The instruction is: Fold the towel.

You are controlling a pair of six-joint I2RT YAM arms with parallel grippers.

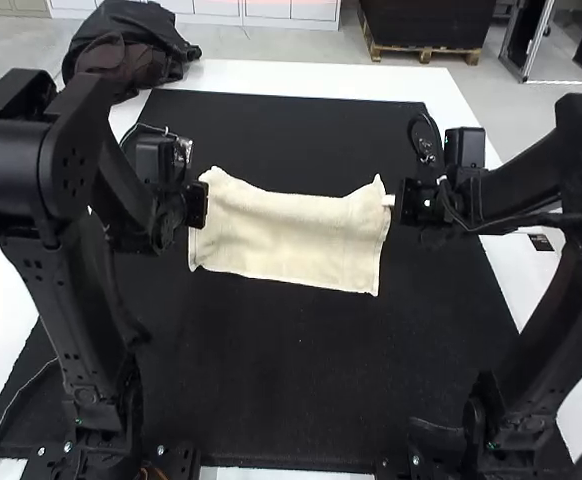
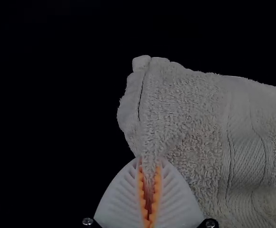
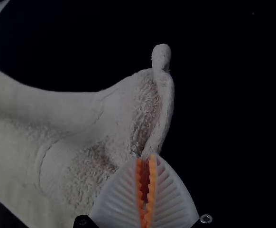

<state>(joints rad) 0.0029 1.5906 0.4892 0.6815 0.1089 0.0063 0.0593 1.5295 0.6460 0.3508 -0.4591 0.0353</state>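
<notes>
High view has the cream towel [image 1: 289,240] between the 2 grippers, over the black mat [image 1: 271,390], its long sides running across from the left arm [image 1: 66,300] to the right arm [image 1: 541,310]. Its far edge dips a little between 2 peaked corners. I cannot tell how many layers it has, or how much of it is off the mat.

In the left wrist view, the left gripper [image 2: 150,162] is closed, its orange pads [image 2: 142,197] nearly together, with a pinch of the towel's short side at the tips, close to a corner. The right wrist view gives much the same: the right gripper [image 3: 146,157] is closed on the opposite short side, near a rolled, upstanding corner.

The step in hand looks like a 2-handed grip ahead of a fold across the length. The next move probably calls for both grippers to open and let the towel go. Uneven release could skew the towel; too much pull could slip a corner free.
</notes>
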